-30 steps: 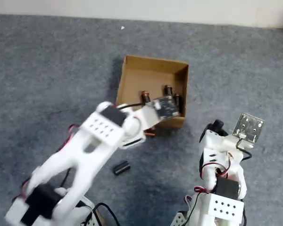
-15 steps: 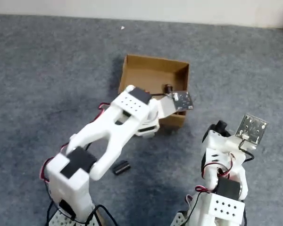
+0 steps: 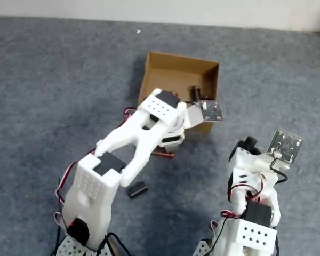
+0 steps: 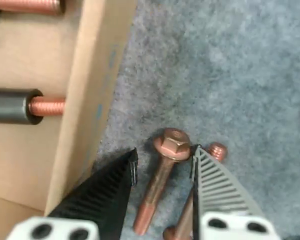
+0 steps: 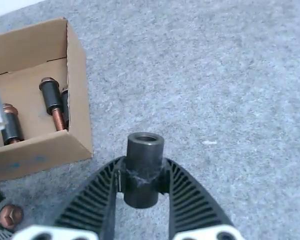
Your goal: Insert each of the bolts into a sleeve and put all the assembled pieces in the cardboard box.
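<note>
I have the left arm (image 3: 129, 146) stretched forward and pitched down just outside the cardboard box (image 3: 182, 60). Its left gripper (image 4: 163, 159) is spread, with a copper bolt (image 4: 159, 186) lying on the carpet (image 4: 230, 65) between the jaws and a second bolt (image 4: 217, 150) just beside it. The right arm (image 3: 253, 184) sits folded near its base, apart from the box, with the right gripper (image 5: 142, 175) pinching an upright black sleeve (image 5: 145, 147), and assembled pieces (image 5: 51, 102) lie inside the box.

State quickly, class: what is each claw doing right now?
Left claw: open, straddling a copper bolt on the carpet.
Right claw: shut on a black sleeve.
</note>
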